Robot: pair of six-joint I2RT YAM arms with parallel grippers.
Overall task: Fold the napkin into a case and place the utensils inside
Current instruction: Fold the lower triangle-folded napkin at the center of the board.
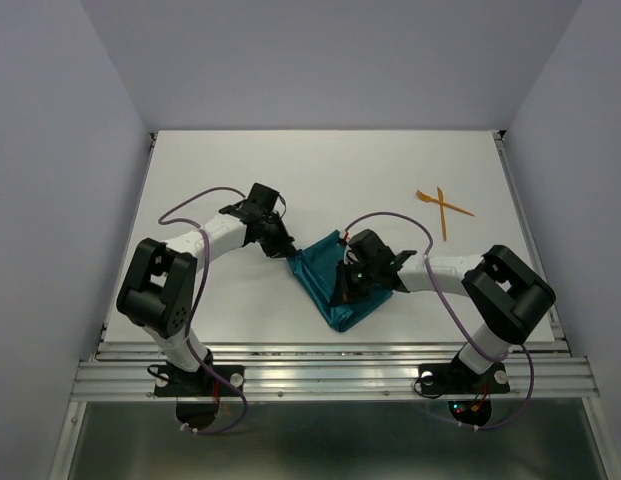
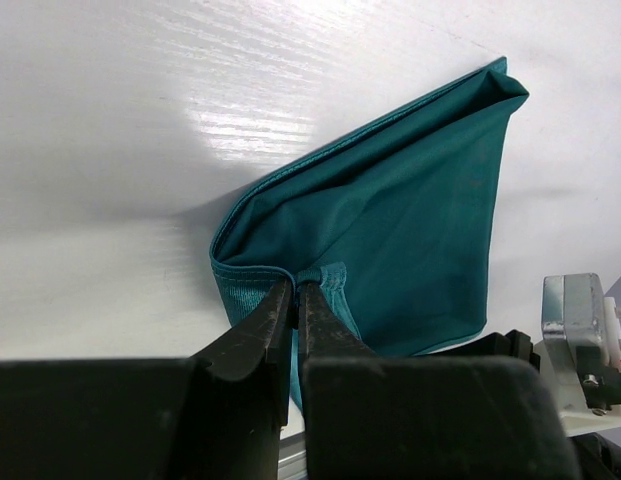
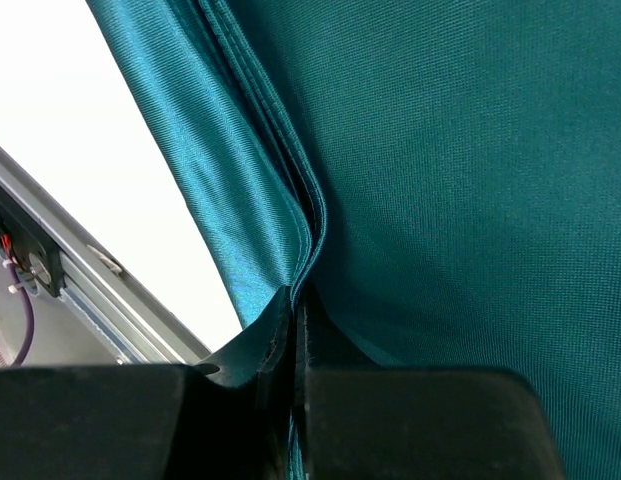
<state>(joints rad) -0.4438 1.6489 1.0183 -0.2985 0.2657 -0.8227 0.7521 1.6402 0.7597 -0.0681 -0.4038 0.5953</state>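
Looking from the top external cam: the napkin (image 1: 325, 290) lies folded into a rough multi-layer wedge on the white table (image 1: 240, 160), near the front edge, btwn the two arms. The left gripper (image 1: 290, 256) sits at its left corner, clamped on the cloth edge. The right gripper (image 1: 342, 292) is at the cloth's middle, w/ its wrist covering part of the fabric. The utensils (image 1: 445, 207) lie crossed in an X on bare table at far right, well apart from the napkin, outside any fold. A purple cable (image 1: 195, 200) loops off each arm; a metal rail (image 1: 330, 352) runs along the near edge. Left wrist cam: left gripper (image 2: 295, 290) jaws are nearly together, pinching a hemmed fold of the napkin (image 2: 390, 230), which fans away to a point at upper rt; table (image 2: 140, 120) around it. Right wrist cam: right gripper (image 3: 295, 295) jaws are squeezed tight on stacked napkin (image 3: 470, 180) edges, several layers showing. Cloth fills most of the frame, w/ a table (image 3: 140, 180) strip and the rail (image 3: 80, 270) at left.
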